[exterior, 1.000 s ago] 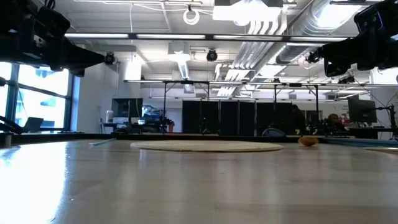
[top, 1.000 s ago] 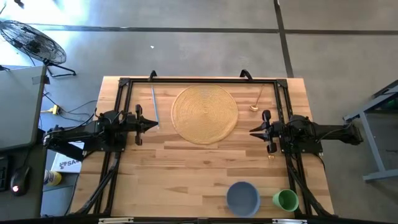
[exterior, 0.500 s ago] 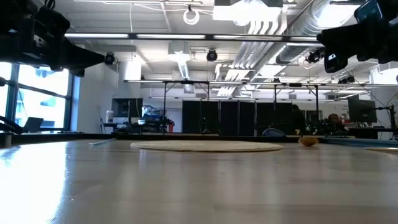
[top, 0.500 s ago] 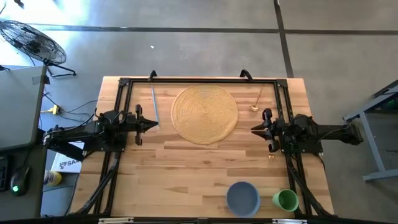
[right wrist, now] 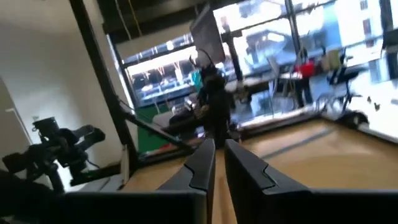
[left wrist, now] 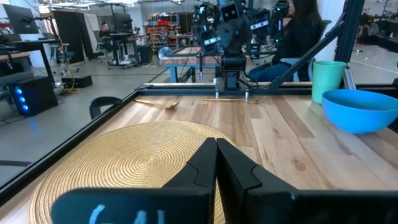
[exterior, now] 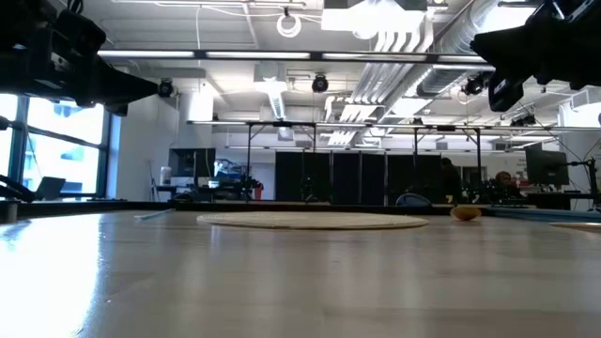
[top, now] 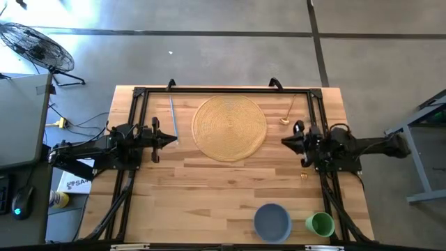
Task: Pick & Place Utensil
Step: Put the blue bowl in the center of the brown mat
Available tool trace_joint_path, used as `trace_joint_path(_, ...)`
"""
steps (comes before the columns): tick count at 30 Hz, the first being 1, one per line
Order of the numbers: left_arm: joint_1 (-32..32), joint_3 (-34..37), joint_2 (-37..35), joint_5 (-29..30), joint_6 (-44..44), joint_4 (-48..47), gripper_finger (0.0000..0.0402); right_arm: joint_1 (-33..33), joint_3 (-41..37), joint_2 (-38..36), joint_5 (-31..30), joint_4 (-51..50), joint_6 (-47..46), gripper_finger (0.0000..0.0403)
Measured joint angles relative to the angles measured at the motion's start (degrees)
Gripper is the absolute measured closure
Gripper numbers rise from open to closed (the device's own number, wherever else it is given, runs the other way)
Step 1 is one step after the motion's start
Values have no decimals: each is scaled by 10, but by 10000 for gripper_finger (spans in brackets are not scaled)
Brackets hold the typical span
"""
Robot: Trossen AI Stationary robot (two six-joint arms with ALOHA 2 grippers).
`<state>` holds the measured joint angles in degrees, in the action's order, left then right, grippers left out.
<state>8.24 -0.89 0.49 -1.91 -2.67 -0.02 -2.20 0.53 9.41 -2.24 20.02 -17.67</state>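
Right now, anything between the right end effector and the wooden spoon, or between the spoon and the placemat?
Nothing visible. The wooden spoon lies on bare table off to the side of the right end effector, which is raised and holds nothing. Only bare wood separates the spoon from the woven placemat.

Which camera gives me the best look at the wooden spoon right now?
The high view: the whole wooden spoon lies unobstructed beside the woven mat. The left wrist view shows it far off; the low view only its bowl; the right wrist view nothing.
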Motion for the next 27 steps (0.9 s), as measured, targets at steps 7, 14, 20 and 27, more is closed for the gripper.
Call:
trace_joint_path(7,0,0,0,0,0,0,400,-108,9,175,-115,120,-43,401)
trace_joint_path(14,0,0,0,0,0,0,400,-201,115,350,-230,93,-101,402)
trace_joint_path(20,0,0,0,0,0,0,400,-247,249,476,-275,-62,-160,402)
trace_joint_path(27,0,0,0,0,0,0,400,-263,437,598,-248,-349,-310,402)
